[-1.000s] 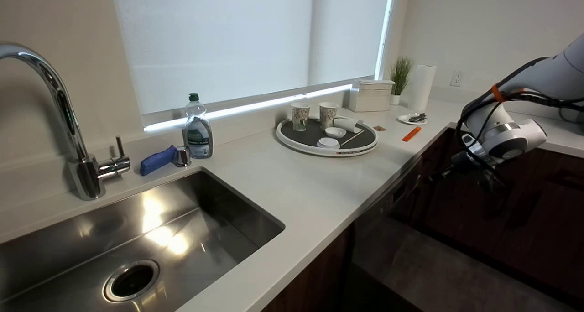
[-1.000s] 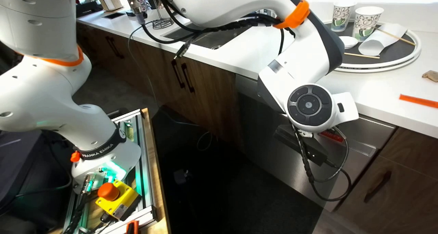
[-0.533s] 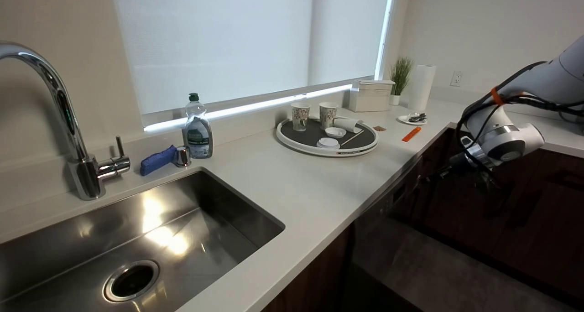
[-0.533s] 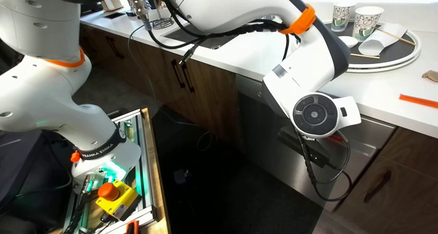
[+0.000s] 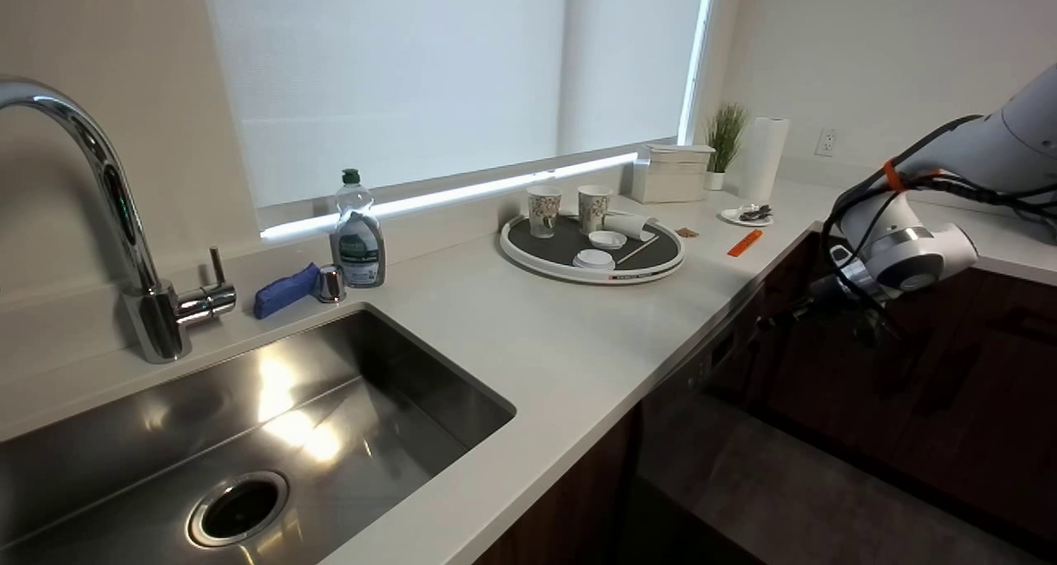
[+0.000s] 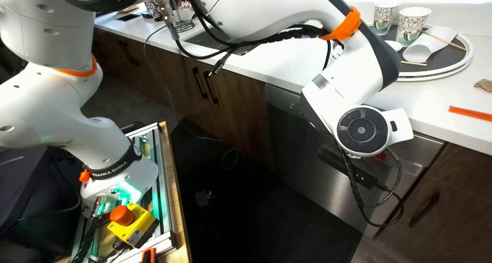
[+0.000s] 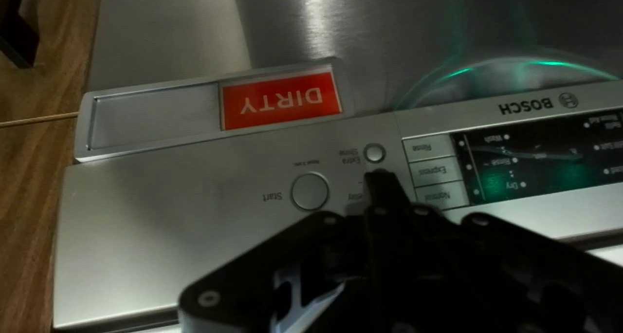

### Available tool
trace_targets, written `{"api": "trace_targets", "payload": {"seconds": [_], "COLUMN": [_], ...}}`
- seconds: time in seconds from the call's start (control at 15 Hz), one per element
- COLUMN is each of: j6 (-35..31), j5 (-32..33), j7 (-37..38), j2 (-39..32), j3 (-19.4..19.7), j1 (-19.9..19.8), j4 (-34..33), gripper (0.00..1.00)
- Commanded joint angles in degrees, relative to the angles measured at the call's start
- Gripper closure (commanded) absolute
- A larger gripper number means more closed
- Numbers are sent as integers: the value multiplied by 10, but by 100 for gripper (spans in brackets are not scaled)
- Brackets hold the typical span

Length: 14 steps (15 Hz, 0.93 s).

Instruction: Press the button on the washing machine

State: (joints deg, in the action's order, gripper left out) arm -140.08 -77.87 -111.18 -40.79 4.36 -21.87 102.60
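1. wrist view — the end effector (image 7: 381,178) comes in from the bottom, its fingers (image 7: 385,193) pressed together into one narrow dark tip.
2. the tip is at the control panel (image 7: 160,216) of the dishwasher (image 7: 170,36), just beside the small round extra shine button (image 7: 375,153) and between the round start button (image 7: 310,191) and the flat rinse, express and normal buttons (image 7: 433,171); i cannot tell whether it touches.
3. farther along the panel is a dark display (image 7: 550,153) with green reflections, the name bosch beside it; all lettering stands upside down here.
4. a red sign (image 7: 281,101) reading dirty sits in a pale frame near the start button.
5. in an exterior view the dishwasher is built in under the table (image 6: 426,101), next to wooden cabinets (image 6: 230,113), with the white arm (image 6: 355,74) in front, hiding part of it.
6. in both exterior views the table carries a round tray (image 5: 535,250) with two paper cups (image 5: 594,209) upright on it, and an orange strip (image 5: 745,243) lying apart.
7. in an exterior view a soap bottle (image 5: 357,247) stands behind the sink (image 5: 388,466) — near a blue bundle (image 5: 286,291) and the tap (image 5: 157,325).
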Motion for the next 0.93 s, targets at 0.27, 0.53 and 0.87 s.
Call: {"api": "trace_targets", "payload": {"seconds": [0.27,0.53,0.87], "j6": [16,23,34], "j5": [-14,-10,-4], "j7": [3,15,32], "j2": [-25,-29,-31], "j3": [5,5,7], "j1": [7,9,12], "j4": [-34,-39,-37], "gripper": [100,100,100]}}
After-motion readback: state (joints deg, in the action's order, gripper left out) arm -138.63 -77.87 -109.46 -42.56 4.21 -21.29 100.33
